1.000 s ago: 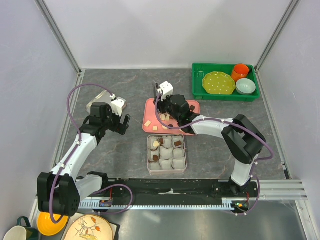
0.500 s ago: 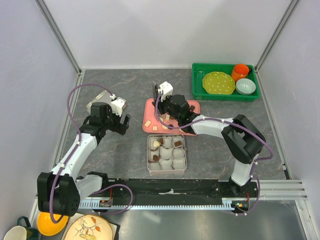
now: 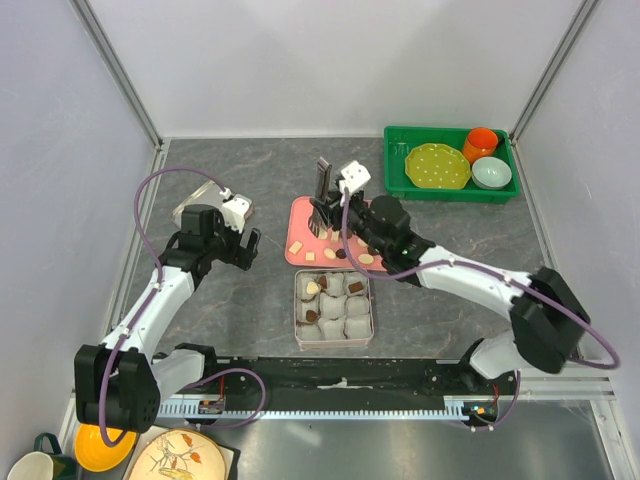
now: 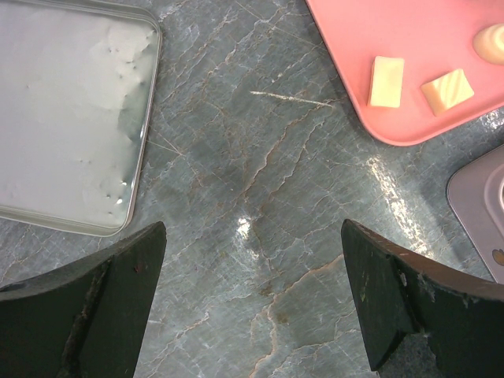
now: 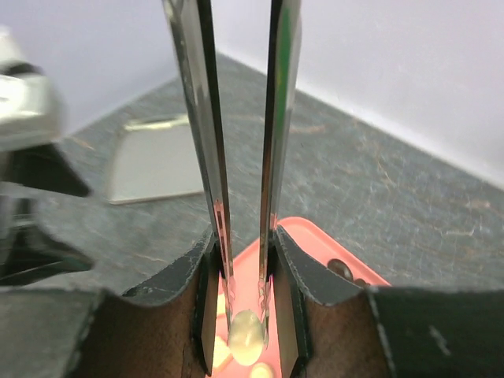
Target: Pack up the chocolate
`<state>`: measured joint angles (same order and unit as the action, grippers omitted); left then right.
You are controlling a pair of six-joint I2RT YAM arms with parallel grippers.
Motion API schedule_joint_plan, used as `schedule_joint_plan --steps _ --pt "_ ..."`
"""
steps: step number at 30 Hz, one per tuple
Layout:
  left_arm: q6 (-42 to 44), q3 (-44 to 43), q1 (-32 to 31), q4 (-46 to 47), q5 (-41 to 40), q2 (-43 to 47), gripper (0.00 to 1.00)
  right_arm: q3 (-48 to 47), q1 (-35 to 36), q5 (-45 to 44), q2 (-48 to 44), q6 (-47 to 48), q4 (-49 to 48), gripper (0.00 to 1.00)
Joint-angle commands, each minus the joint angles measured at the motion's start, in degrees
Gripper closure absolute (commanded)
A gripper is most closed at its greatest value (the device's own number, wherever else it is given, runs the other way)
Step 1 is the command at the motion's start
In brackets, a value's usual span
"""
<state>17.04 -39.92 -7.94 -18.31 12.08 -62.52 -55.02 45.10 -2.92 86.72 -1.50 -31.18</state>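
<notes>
Cream-white and dark brown chocolate pieces (image 3: 341,253) lie on a pink tray (image 3: 300,212). In front of it stands an open tin (image 3: 334,307) of white paper cups, some holding chocolate (image 3: 313,287). My right gripper (image 3: 335,208) is over the tray, shut on metal tongs (image 3: 322,188). In the right wrist view the gripper (image 5: 244,272) clamps the tongs (image 5: 206,118), whose tips pinch a cream-white oval chocolate (image 5: 246,337) above the tray (image 5: 323,252). My left gripper (image 3: 240,245) is open and empty over bare table left of the tray; it also shows in the left wrist view (image 4: 252,299).
A silver tin lid (image 3: 198,208) lies at the left, also in the left wrist view (image 4: 63,118). A green bin (image 3: 448,192) at the back right holds a yellow-green plate (image 3: 437,166), an orange cup (image 3: 481,143) and a bowl (image 3: 491,173). Two white squares (image 4: 386,81) lie near the tray's edge.
My right arm has swung its elbow out to the right and the gripper has shifted right and tilted, with the tongs now standing over the tray's back left. The left arm has not moved.
</notes>
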Motion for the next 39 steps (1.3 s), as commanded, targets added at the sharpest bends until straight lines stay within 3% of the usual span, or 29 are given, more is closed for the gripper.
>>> schedule_joint_plan --steps 1,11,26,39 --pt "1.42 -0.07 0.39 1.08 -0.56 0.38 0.01 5.18 4.02 -0.68 -8.39 0.88 1.37 0.66" --pt "0.98 -0.33 0.39 0.64 -0.56 0.91 0.01 13.79 13.52 -3.67 -21.06 -0.96 9.82 0.66" --pt "1.07 -0.60 0.30 0.02 -0.56 1.35 0.01 16.79 16.42 -4.55 -16.76 -3.69 5.78 0.64" --pt "0.89 -1.21 0.39 0.20 -0.21 0.82 0.01 16.27 16.42 -5.08 -17.19 -3.69 6.13 0.50"
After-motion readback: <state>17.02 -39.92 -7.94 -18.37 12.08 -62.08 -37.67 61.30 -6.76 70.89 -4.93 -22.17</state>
